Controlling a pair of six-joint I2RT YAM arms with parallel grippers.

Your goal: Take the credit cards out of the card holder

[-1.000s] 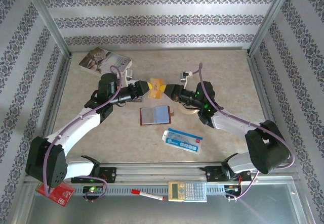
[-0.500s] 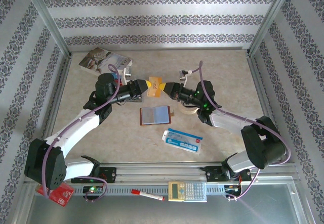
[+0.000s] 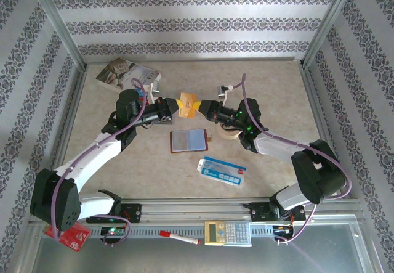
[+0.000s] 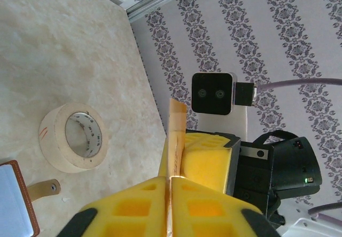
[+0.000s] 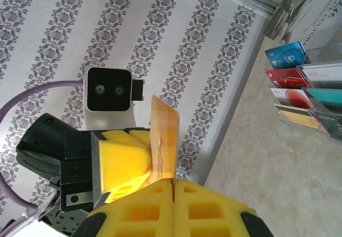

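Note:
An orange-gold credit card (image 3: 187, 105) hangs in the air above the table's middle, held edge-on from both sides. My left gripper (image 3: 179, 105) is shut on its left end and my right gripper (image 3: 199, 107) is shut on its right end. In the left wrist view the card (image 4: 177, 124) rises from my closed left gripper (image 4: 170, 179). The right wrist view shows the card (image 5: 164, 135) pinched in my right gripper (image 5: 172, 181). The card holder (image 3: 188, 140) lies open on the table below, its grey-blue sleeves facing up. Several more credit cards (image 5: 293, 71) stand in a clear rack.
A tape roll (image 3: 229, 132) lies just right of the holder, close under the right arm. A blue-and-white packet (image 3: 222, 171) lies nearer the front. A book (image 3: 126, 74) sits at the back left. A calculator (image 3: 228, 232), a pen (image 3: 180, 238) and a red packet (image 3: 69, 236) rest along the front rail.
My left gripper has closed on the card's left end, which the right gripper was holding alone before. Both arms have shifted slightly toward the back.

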